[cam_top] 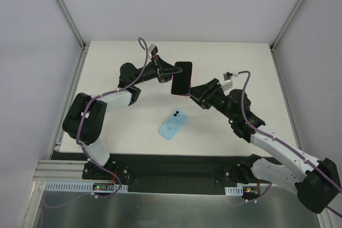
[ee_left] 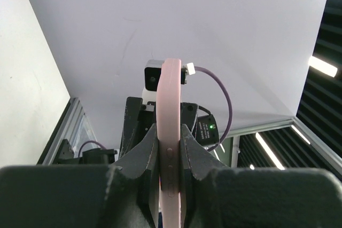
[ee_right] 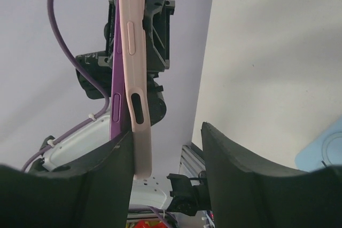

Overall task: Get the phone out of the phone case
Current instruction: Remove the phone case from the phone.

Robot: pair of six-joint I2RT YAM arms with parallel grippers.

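Observation:
A phone with a black screen (cam_top: 183,76) sits in a pink case (cam_top: 178,94) and is held in the air above the table's middle. My left gripper (cam_top: 170,71) is shut on its left side; the left wrist view shows both fingers clamped on the pink case (ee_left: 171,94) at its side buttons. My right gripper (cam_top: 195,92) is open at the phone's lower right corner. In the right wrist view the pink case (ee_right: 133,52) rests against the left finger (ee_right: 107,169), and the purple phone edge (ee_right: 115,110) shows beside the case. The right finger stands apart.
A light blue phone case (cam_top: 173,124) with a round ring lies flat on the white table (cam_top: 123,132) below the held phone; it also shows in the right wrist view (ee_right: 326,150). Metal frame rails border the table on the left and right.

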